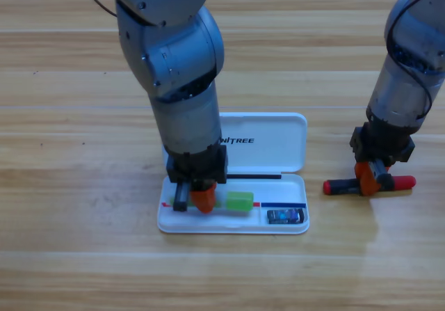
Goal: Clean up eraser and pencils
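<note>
Down inside the white case (278, 133), the left gripper (196, 198) grasps the green pencil (238, 200), eraser (286, 216) to its right, while the right gripper (370, 179) clenches the black-and-red pencil (402, 183).

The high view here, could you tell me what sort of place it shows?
Probably a robotics lab bench: a bare wooden table, an open white case holding the eraser and green pencil, where the left gripper works, while the right gripper meets the black-and-red pencil.

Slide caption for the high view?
Left gripper at green pencil in white case; right gripper on black-and-red pencil.
</note>
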